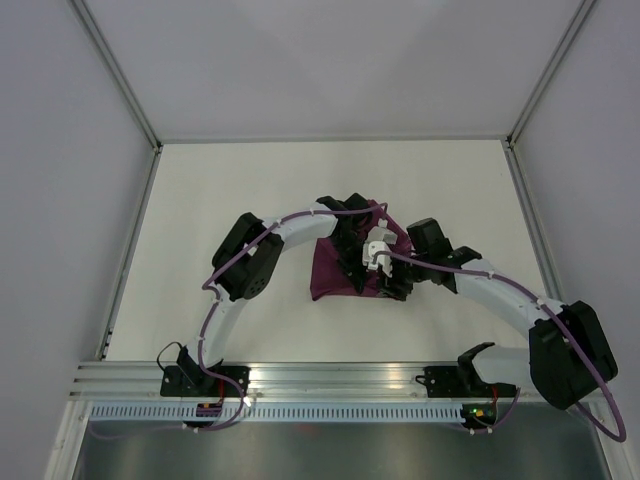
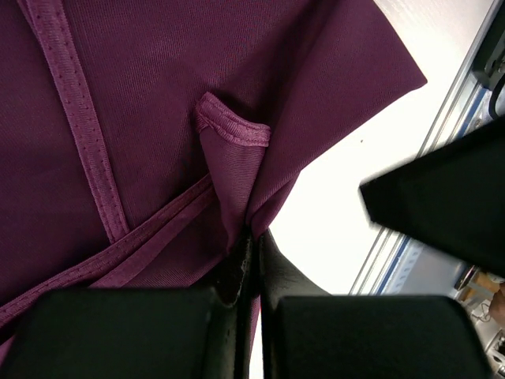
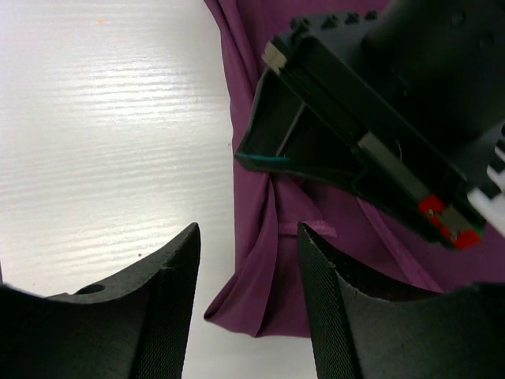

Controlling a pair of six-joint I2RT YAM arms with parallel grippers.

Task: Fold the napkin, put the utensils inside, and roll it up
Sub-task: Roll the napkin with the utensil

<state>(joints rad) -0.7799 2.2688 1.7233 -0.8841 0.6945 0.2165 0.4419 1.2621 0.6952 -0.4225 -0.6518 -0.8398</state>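
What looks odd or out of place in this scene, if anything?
The napkin lies bunched and creased, not flat, and the left gripper is shut on a pinched fold of it. No utensils are visible in any view.

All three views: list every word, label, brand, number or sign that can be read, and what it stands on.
No readable text anywhere.
The plum-purple fabric napkin is plain, and the black left gripper and black right gripper show no lettering.
Any marking on the silver aluminium rail is too small to read.
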